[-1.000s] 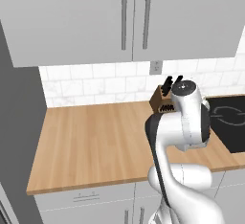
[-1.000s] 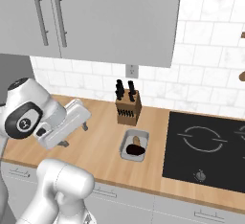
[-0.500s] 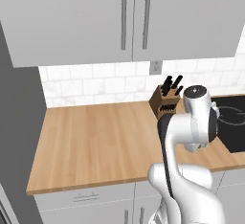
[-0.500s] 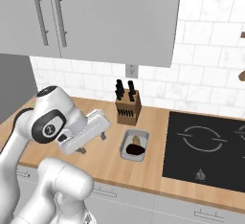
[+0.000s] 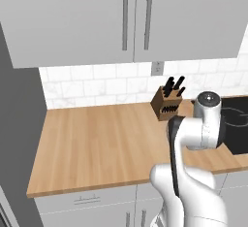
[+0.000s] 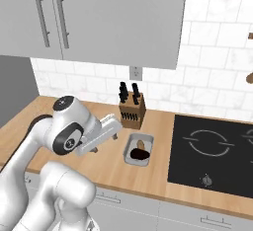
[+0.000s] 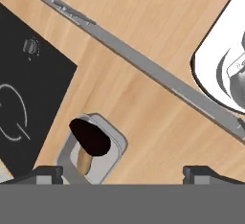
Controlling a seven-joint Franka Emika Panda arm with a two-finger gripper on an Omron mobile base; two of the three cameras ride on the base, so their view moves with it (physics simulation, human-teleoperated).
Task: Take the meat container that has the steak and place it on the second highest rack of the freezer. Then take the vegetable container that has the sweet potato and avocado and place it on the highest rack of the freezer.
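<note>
Gripper [image 7: 122, 170] fingertips stand spread wide in the hand view, nothing between them, above the vegetable container [image 7: 91, 155] holding the avocado [image 7: 90, 136] and sweet potato [image 7: 84, 163]. From the right base, that tray sits on the table [image 6: 163, 126] between knife block [image 6: 131, 110] and cooktop [image 6: 212, 151]; from the left base, the arm hides it.

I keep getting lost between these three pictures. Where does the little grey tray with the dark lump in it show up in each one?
Left base view: I cannot find it; the arm stands in front of that stretch of counter.
Right base view: the vegetable container lies mid-frame on the wooden counter, just left of the black cooktop.
Hand view: bottom left, above the left fingertip.
Shared landmark: the cooktop, beside the tray in the right base and hand views.
</note>
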